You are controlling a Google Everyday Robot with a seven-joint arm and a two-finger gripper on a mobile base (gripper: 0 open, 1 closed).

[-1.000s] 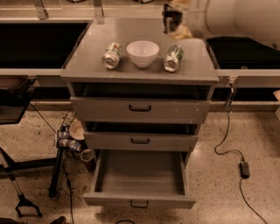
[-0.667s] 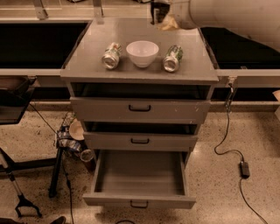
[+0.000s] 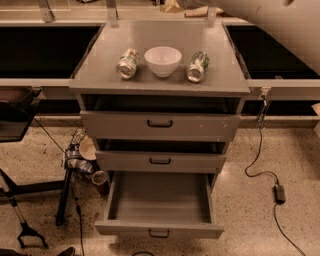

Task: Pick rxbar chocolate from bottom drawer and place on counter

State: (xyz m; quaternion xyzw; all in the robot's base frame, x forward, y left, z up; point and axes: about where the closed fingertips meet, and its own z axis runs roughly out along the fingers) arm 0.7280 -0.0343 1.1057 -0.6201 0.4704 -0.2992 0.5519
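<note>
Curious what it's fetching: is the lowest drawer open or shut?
Open: the bottom drawer is pulled out, its visible floor bare. The tool is at the top edge, beyond the counter.

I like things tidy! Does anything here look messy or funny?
The left silver-green can and the right silver-green can lie tipped over on the flat grey counter, beside the white bowl. The deep grey bottom drawer is pulled open and looks empty. The robot's claw peeks in at the top edge.
</note>
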